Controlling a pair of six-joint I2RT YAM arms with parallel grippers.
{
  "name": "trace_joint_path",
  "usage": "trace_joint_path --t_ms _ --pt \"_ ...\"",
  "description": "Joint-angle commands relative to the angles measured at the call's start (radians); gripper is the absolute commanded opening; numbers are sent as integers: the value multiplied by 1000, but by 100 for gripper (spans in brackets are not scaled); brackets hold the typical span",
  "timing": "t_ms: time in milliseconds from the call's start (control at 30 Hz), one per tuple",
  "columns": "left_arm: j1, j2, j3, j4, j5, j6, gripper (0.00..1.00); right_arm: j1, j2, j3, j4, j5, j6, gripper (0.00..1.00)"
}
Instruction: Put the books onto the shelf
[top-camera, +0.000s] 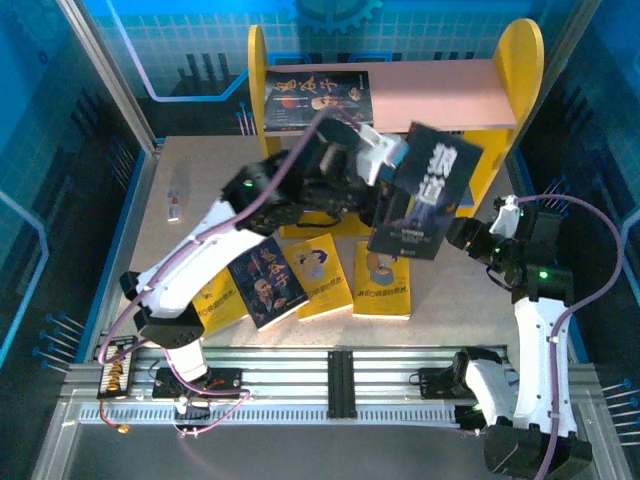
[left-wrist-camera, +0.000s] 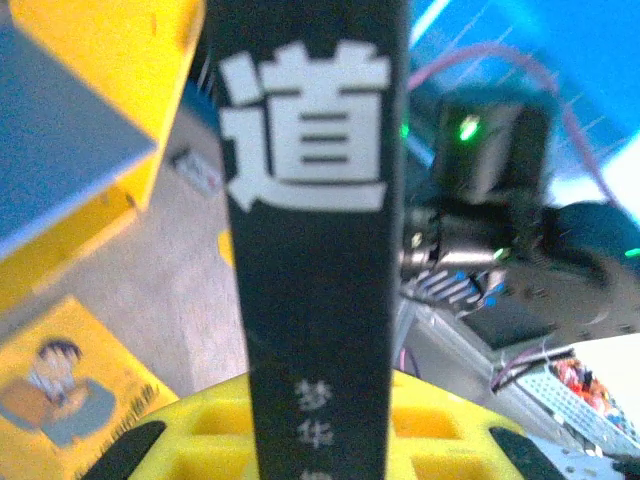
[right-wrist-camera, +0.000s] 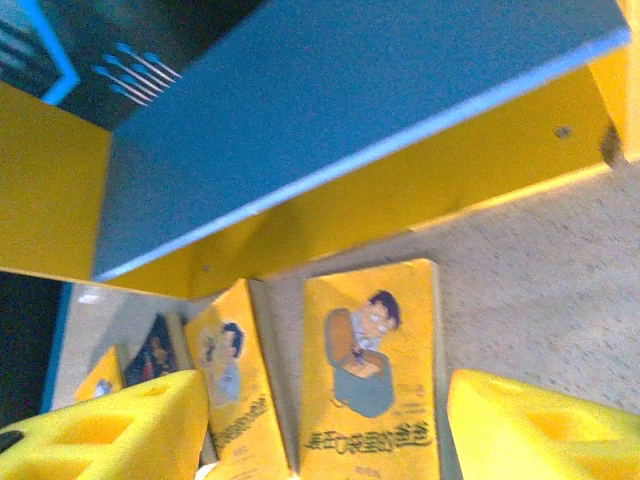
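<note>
The left fingers (left-wrist-camera: 225, 445) are clamped on a dark book (top-camera: 428, 190) marked with large white Chinese characters. It is held tilted in the air in front of the right half of the shelf (top-camera: 522, 70), above the counter (top-camera: 450, 290). The right fingers (right-wrist-camera: 540, 430) are spread apart with nothing between them. In the top view they are seen just beside the lower right edge of the held book; whether that edge is touched cannot be told.

A portrait book (top-camera: 318, 98), also dark, is laid flat on the left part of the pale pink upper board (top-camera: 445, 92). The blue lower board (right-wrist-camera: 340, 130) is seen from the right wrist.

Four more books are spread on the counter in front of the shelf. The right yellow book (top-camera: 383, 280) lies below the held one, and the middle yellow book (top-camera: 318, 275) lies just beside it. A dark-covered book (top-camera: 265, 285) is set next to that one. The left yellow book (top-camera: 222, 300) is partly hidden by the left arm (top-camera: 200, 255).

A small white device (top-camera: 175, 205) is seen near the counter's left edge, well apart from the books.
</note>
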Motion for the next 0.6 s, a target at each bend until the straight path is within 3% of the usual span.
trace_joint_path --t_ms 0,300,567 --pt "42 -26 103 -8 -112 62 0 -3 -26 63 45 -131 82 68" --pt "220 -23 97 354 -159 -102 0 206 -54 183 339 -108 306 72" --pt "255 17 127 537 -202 -199 0 432 8 233 616 39 413 83"
